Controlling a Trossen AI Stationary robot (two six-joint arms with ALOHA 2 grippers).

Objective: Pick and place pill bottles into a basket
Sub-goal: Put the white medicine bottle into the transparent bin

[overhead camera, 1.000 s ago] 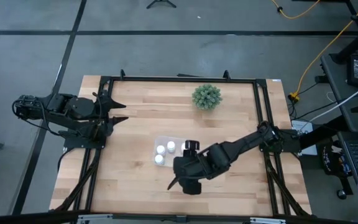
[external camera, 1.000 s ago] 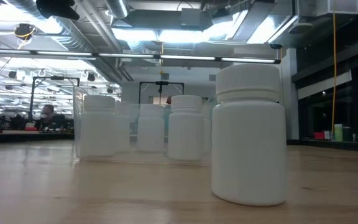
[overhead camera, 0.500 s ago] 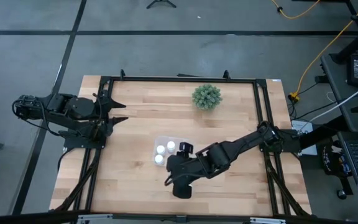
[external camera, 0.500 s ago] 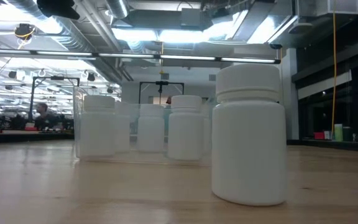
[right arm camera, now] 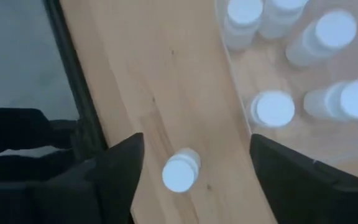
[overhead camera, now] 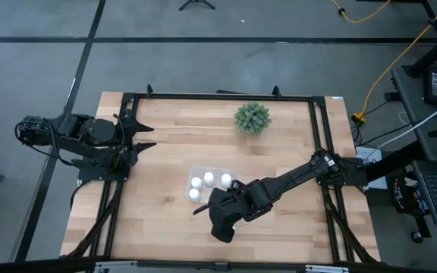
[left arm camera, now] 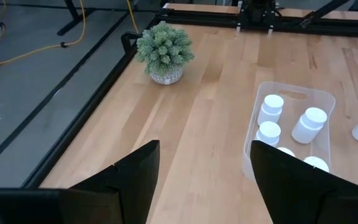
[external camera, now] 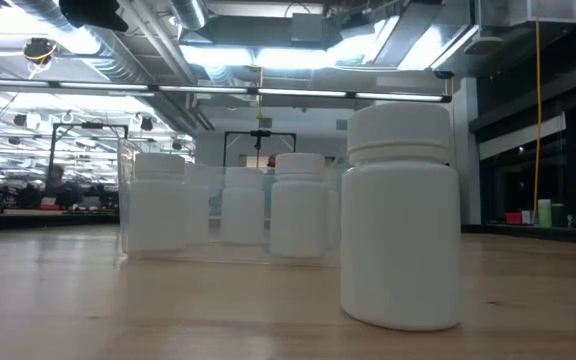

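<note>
One white pill bottle (right arm camera: 180, 171) stands upright on its base on the wooden table, just outside the near wall of the clear basket (right arm camera: 229, 68). It is the big bottle in the low view (external camera: 400, 220). My right gripper (right arm camera: 196, 142) hangs open above it, one finger on either side, touching nothing. In the high view my right gripper (overhead camera: 203, 208) hides this bottle. Several white bottles (overhead camera: 209, 179) stand upright in the basket (overhead camera: 211, 171). My left gripper (overhead camera: 146, 144) waits open at the table's left edge.
A green spiky plant (overhead camera: 252, 118) in a small pot stands at the far middle of the table. Black frame rails (overhead camera: 218, 97) run along the table's edges. Bare wood lies left of the basket and along the near edge.
My right gripper has gone from over the basket's near right part toward the table's left and near edge, and has turned. This has uncovered one more bottle in the basket. The bottles themselves have not moved.
</note>
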